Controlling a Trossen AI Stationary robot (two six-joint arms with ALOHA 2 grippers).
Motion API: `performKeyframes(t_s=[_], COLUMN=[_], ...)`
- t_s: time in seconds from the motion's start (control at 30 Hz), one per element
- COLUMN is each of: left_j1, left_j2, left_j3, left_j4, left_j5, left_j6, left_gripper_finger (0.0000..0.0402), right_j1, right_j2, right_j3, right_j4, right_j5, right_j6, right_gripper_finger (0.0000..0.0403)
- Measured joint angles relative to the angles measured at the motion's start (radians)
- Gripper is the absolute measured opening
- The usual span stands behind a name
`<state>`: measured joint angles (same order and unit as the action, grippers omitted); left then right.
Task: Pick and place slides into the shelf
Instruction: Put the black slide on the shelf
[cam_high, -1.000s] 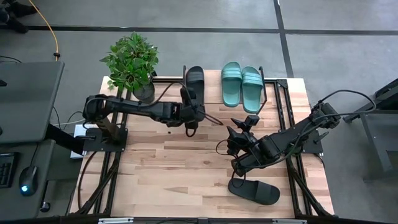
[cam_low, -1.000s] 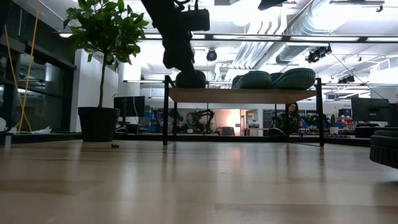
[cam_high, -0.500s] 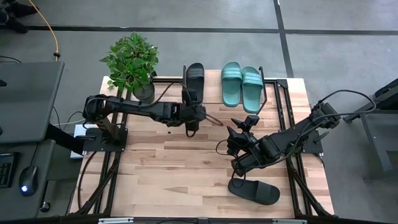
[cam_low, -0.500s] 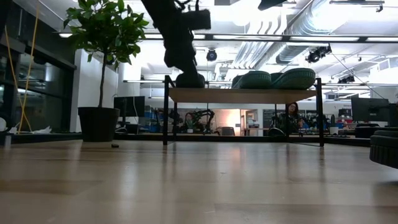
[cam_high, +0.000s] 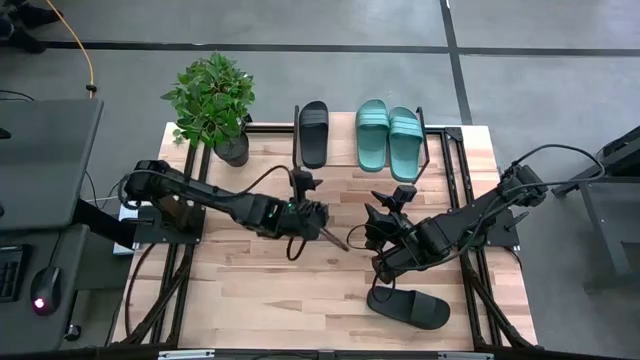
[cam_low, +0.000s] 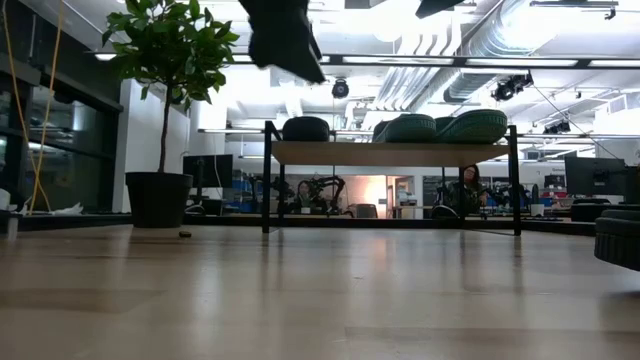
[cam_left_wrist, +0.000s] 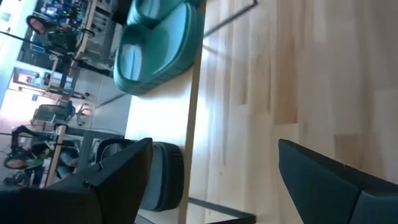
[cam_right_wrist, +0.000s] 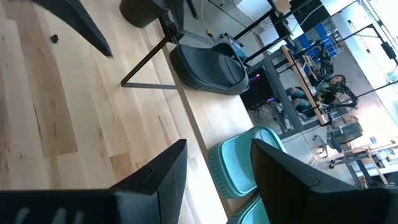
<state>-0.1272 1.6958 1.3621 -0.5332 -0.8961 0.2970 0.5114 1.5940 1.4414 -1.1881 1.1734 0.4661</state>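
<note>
The shelf (cam_high: 343, 140) stands at the table's far middle. On its plank lie one black slide (cam_high: 313, 133) and two teal slides (cam_high: 388, 135), soles down; they also show in the low view (cam_low: 306, 128) (cam_low: 440, 127). The other black slide (cam_high: 408, 307) lies on the tabletop near the right front. My left gripper (cam_high: 322, 222) is open and empty over the table's middle, on the near side of the shelf. My right gripper (cam_high: 388, 208) is open and empty, above the table between the shelf and the black slide on the table.
A potted plant (cam_high: 212, 100) stands at the table's far left corner, beside the shelf. The shelf's thin black legs (cam_low: 267, 180) stand on the tabletop. Bare wood lies across the table's near left part (cam_high: 250, 290).
My left gripper has drawn back from the black slide on the shelf toward the table's near edge and risen. The slide stays lying on the shelf plank.
</note>
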Motion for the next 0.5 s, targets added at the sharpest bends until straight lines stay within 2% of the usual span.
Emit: performKeyframes(t_s=[0.27,0.5], left_j1=[-0.115,-0.193], left_j2=[-0.054,-0.056], left_j3=[0.000,0.000], left_j4=[-0.036,-0.045], left_j5=[-0.037,-0.108], left_j6=[-0.116,-0.128], left_gripper_finger=[0.0326,0.0326], right_j1=[0.000,0.000], right_j2=[0.000,0.000], right_j3=[0.000,0.000], right_j4=[0.000,0.000], right_j5=[-0.051,-0.126], right_j6=[-0.003,-0.003], right_gripper_finger=[0.0167,0.0167])
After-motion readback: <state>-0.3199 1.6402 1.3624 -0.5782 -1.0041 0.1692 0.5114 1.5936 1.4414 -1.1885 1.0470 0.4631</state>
